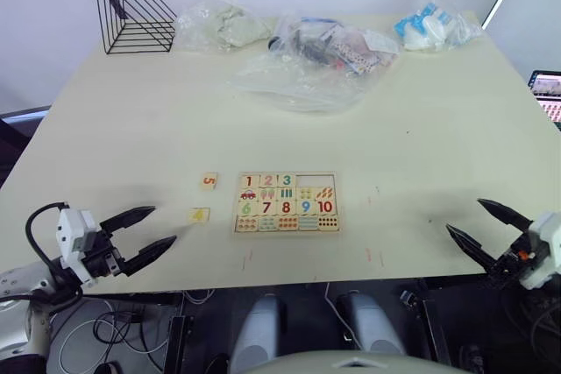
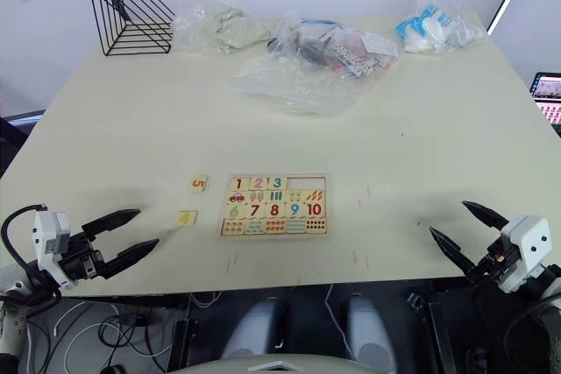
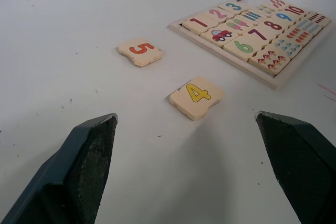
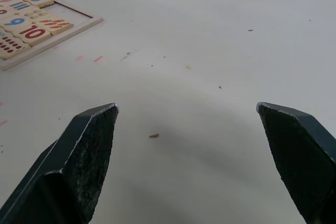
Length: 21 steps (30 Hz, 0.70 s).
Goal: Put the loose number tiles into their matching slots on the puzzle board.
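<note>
Left pincer (image 1: 154,227) spread wide, holding nothing, hovering low over the near left edge of the counter (image 1: 131,120). Just ahead of its tips, tile 4 (image 3: 196,96) flat on the counter, yellow numeral up. A little farther out, tile 5 (image 3: 139,51), orange numeral up, apart from tile 4. Both loose, lying left of the puzzle board (image 1: 287,202) and near it, touching neither it nor each other.

Right pincer (image 1: 478,223) likewise spread wide and empty, over the near right edge of the counter, well apart from the board, bare counter between its fingers.

Puzzle board flat near the middle of the counter's front half. Top row: tiles 1, 2 and 3 seated at its left, then the slots (image 1: 316,179) for two tiles bare at its right. Below, a row of small pictures, then numerals 6 to 10, then a row of dots.

Farther back: clear plastic bags (image 1: 307,54) with mixed contents across the far side, and a black wire rack (image 1: 131,10) at the far left corner.
</note>
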Motion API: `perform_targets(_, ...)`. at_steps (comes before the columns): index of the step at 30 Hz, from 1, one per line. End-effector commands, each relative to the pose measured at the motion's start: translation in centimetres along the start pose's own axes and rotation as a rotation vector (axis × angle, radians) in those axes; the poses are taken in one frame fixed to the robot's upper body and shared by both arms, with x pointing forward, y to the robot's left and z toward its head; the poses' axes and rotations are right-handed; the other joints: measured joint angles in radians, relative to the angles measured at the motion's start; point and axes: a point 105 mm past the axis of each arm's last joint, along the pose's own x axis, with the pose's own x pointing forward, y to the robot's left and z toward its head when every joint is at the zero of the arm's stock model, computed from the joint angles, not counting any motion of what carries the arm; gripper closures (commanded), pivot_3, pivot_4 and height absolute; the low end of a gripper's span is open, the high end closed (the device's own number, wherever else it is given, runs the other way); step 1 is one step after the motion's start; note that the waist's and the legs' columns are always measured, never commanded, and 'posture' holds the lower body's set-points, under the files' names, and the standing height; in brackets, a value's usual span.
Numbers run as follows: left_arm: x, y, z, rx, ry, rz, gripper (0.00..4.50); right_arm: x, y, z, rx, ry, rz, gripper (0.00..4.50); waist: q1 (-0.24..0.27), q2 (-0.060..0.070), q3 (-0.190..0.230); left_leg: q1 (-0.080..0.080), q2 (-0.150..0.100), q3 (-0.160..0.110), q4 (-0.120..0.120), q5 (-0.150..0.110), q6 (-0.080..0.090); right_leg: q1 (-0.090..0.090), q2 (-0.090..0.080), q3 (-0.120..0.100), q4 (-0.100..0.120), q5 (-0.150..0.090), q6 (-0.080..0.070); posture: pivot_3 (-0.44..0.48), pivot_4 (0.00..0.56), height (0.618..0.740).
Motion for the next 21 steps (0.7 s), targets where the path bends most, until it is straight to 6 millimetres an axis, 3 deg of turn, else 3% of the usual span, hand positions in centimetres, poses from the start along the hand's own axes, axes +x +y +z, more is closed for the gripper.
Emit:
perform_targets(1, -0.35, 0.34, 0.58, 0.033, -0.009, 0.015, 0.00, 0.10, 0.25, 0.50, -0.023, -0.033, 0.000, 0.07, 0.000, 0.000, 0.000, 0.000, 0.000, 0.000, 0.000, 0.000, 0.000, 0.000, 0.000, 0.000, 0.000, 0.000, 0.000, 0.000, 0.150, 0.740)
perform_targets(21, 0.31, 0.18, 0.17, 0.051, -0.023, 0.020, 0.00, 0.45, 0.31, -0.27, -0.034, -0.049, 0.029, 0.07, 0.001, 0.000, 0.000, 0.000, 0.000, 0.000, 0.001, 0.000, 0.000, 0.000, 0.000, 0.000, 0.001, 0.000, 0.000, 0.000, 0.150, 0.740)
